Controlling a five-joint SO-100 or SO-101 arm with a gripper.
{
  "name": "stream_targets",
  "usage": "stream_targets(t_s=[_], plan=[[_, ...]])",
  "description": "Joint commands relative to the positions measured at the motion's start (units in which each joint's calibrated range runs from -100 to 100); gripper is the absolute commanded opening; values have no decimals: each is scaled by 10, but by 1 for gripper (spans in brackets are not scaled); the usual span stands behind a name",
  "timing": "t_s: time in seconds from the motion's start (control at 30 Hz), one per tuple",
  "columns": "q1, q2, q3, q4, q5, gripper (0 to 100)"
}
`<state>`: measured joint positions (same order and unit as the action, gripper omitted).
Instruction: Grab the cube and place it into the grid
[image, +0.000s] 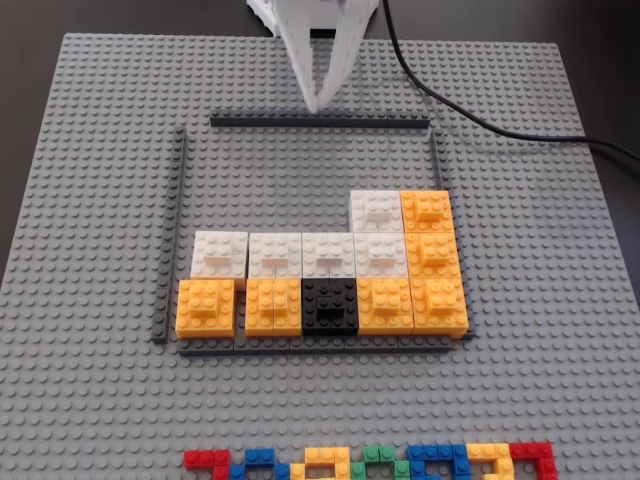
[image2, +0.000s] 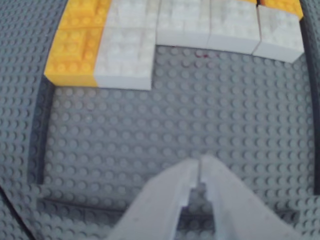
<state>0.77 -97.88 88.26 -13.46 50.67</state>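
The grid (image: 320, 122) is a frame of thin dark bars on the grey baseplate. Inside it, several white cubes (image: 328, 253) sit in a row, with one more (image: 377, 210) behind them at the right. Orange blocks (image: 206, 306) and a black block (image: 330, 304) line the front and the right side. My white gripper (image: 318, 100) hangs over the grid's far bar, shut and empty. In the wrist view the gripper (image2: 200, 162) has its tips together above bare studs. The white cubes (image2: 125, 65) and an orange block (image2: 72, 57) lie ahead of it.
A row of multicoloured bricks (image: 370, 462) lies at the baseplate's near edge. A black cable (image: 470, 110) runs across the far right corner. The far half of the grid (image: 300, 180) is bare studs. In the wrist view a grid bar (image2: 90, 207) passes under the gripper.
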Motion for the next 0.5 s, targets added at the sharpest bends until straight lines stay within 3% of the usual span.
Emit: stream_targets(t_s=[0.0,0.47], plan=[[13,-20,21,-26,-7,0],[9,-20,116,-64,-45,0]])
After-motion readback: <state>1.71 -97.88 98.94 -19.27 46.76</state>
